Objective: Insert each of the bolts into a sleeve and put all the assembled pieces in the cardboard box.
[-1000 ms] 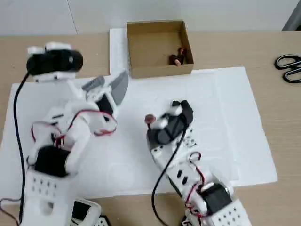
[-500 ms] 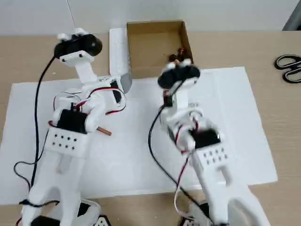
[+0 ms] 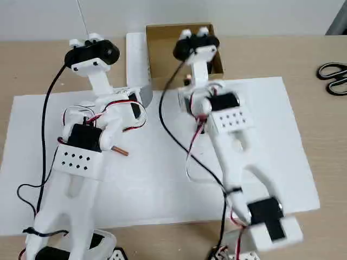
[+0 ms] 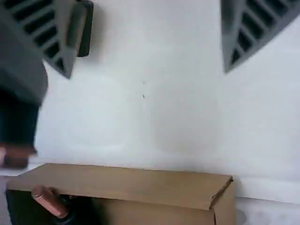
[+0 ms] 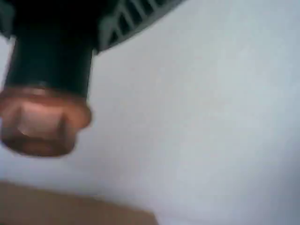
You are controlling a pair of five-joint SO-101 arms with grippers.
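My right gripper (image 5: 61,18) is shut on a black sleeve (image 5: 51,61) with a copper bolt head (image 5: 40,122) sticking out of its end. In the high view the right gripper (image 3: 188,81) sits at the front wall of the cardboard box (image 3: 162,59), with the arm covering much of the box. My left gripper (image 4: 145,47) is open over the white paper just in front of the box (image 4: 122,185), beside its left front corner (image 3: 140,95). One copper bolt (image 4: 47,200) lies inside the box. A loose copper bolt (image 3: 120,151) rests on the paper beside the left arm.
A large white paper sheet (image 3: 271,135) covers the wooden table. Black scissors (image 3: 332,76) lie at the far right edge. Cables trail from both arms across the paper.
The right arm has swung from mid-paper up to the box's front wall, carrying the sleeved bolt. The left arm stretched towards the box a second ago, uncovering the loose bolt, and has since stayed put.
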